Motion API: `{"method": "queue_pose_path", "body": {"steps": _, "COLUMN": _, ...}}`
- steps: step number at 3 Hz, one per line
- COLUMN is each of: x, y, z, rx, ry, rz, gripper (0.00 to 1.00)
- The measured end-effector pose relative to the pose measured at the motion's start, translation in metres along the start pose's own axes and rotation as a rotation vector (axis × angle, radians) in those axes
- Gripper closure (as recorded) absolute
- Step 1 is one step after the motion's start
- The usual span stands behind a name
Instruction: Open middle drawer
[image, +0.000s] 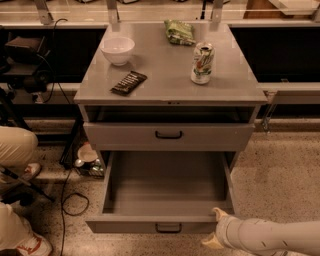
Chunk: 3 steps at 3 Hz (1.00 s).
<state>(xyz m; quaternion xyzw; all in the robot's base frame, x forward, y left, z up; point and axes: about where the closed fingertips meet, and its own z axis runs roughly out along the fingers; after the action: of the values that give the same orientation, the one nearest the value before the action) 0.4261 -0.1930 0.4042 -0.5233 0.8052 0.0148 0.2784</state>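
One drawer pulled out: middle drawer (167, 187), under the top drawer (210, 136). Rigid sheet metal, likely light, slides easily. Best hold: loop handle (168, 228). Gripper (215, 229) at its front-right corner, fingers (218, 215) spread, gripping nothing.

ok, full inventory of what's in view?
cabinet: 1, grey, centre
bowl: 1, white, cabinet top, back left
snack bar: 1, dark, cabinet top, front left
bag: 1, green, cabinet top, back
can: 1, white and green, upright, cabinet top, right
top drawer: 1, grey, black handle, under the top
middle drawer: 1, grey, pulled far out, nothing inside
person's legs: beige trousers, left edge
arm: 1, white, lower right
hand: 1, cream, by the middle drawer's front right corner
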Motion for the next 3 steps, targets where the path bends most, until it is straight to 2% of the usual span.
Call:
{"method": "queue_pose_path", "body": {"steps": 1, "x": 0.001, "y": -0.015, "z": -0.014, "rx": 0.017, "ry": -0.020, "rz": -0.006, "gripper": 0.00}}
{"method": "queue_pose_path", "body": {"steps": 2, "x": -0.012, "y": -0.057, "z": -0.049, "rx": 0.072, "ry": -0.091, "rz": -0.047, "gripper": 0.00}}
{"method": "queue_pose_path", "body": {"steps": 3, "x": -0.018, "y": -0.101, "z": -0.099, "rx": 0.161, "ry": -0.152, "rz": -0.054, "gripper": 0.00}}
